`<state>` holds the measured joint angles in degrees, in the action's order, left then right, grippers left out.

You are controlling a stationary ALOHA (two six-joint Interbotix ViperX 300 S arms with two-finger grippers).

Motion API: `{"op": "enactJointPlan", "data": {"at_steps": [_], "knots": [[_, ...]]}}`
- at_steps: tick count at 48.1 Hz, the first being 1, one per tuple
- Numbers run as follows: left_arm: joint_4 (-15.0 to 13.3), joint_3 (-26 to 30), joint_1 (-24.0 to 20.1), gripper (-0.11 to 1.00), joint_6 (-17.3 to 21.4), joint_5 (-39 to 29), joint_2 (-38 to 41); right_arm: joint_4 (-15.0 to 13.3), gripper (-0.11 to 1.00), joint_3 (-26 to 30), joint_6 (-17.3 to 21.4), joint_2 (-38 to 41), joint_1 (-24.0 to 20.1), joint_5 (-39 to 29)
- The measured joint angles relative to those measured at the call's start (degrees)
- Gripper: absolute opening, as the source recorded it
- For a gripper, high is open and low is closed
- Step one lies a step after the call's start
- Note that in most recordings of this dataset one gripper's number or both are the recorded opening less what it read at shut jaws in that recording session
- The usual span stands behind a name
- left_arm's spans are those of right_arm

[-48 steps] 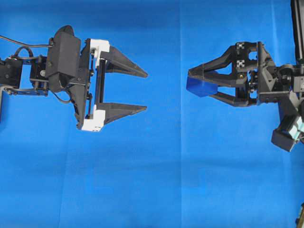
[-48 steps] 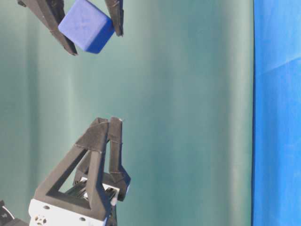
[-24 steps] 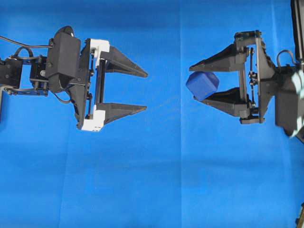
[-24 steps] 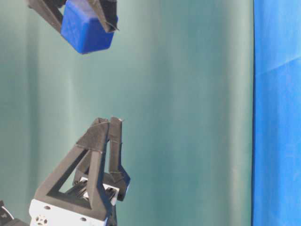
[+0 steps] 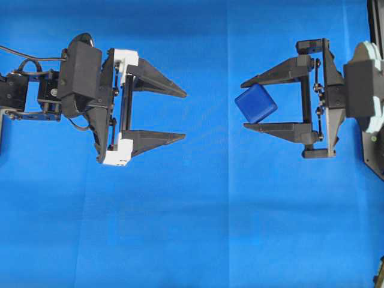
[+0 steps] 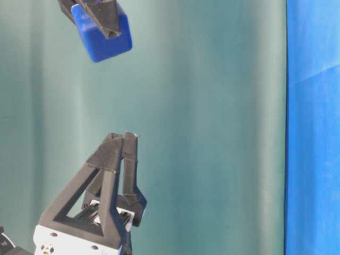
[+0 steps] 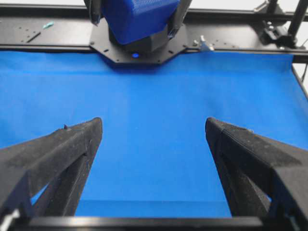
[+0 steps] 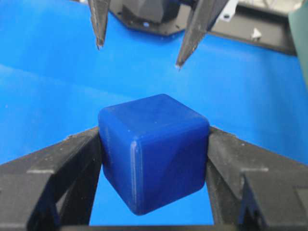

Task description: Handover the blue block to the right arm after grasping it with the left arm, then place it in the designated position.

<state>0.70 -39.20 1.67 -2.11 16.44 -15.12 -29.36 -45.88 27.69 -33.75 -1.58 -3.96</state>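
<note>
- Overhead exterior: you have the left gripper (image 5: 183,115) at 9 o'clock, white bracket showing, jaws spread and empty, tips pointing toward 3 o'clock. The right gripper (image 5: 245,103) sits at 3 o'clock, tips pointing back at it, clamped on the blue block (image 5: 256,103). The block rides right at the fingertips, tilted corner-on. The two grippers are well apart over the blue cloth (image 5: 192,228). By this layout the handover looks done, with only placement left.
- Table-level exterior: this view is turned on its side. The block (image 6: 101,33) is at 11 o'clock, pinched by a dark finger of the right gripper (image 6: 98,21); the left gripper (image 6: 127,139) stands at 7 o'clock, nothing between its fingers. The block hangs clear of the cloth (image 6: 313,127).
- Left wrist: your left fingers (image 7: 72,144) frame bare cloth (image 7: 154,144), parted wide, nothing held. The block (image 7: 139,17) shows at 12 o'clock, far off.
- Right wrist: the block (image 8: 154,151) fills the centre, a finger (image 8: 72,159) pressing each side face, so the right gripper (image 8: 154,159) holds it firmly. The left gripper's tips (image 8: 139,45) hang at 12 o'clock beyond it, not touching.
</note>
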Motion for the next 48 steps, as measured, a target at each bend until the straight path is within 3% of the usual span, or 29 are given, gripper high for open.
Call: {"op": "enactJointPlan", "data": {"at_steps": [48], "knots": [[0.0,0.0,0.0,0.92,0.0,0.09,0.0,0.0,0.52,0.18,0.18,0.0,0.0,-1.14]]}}
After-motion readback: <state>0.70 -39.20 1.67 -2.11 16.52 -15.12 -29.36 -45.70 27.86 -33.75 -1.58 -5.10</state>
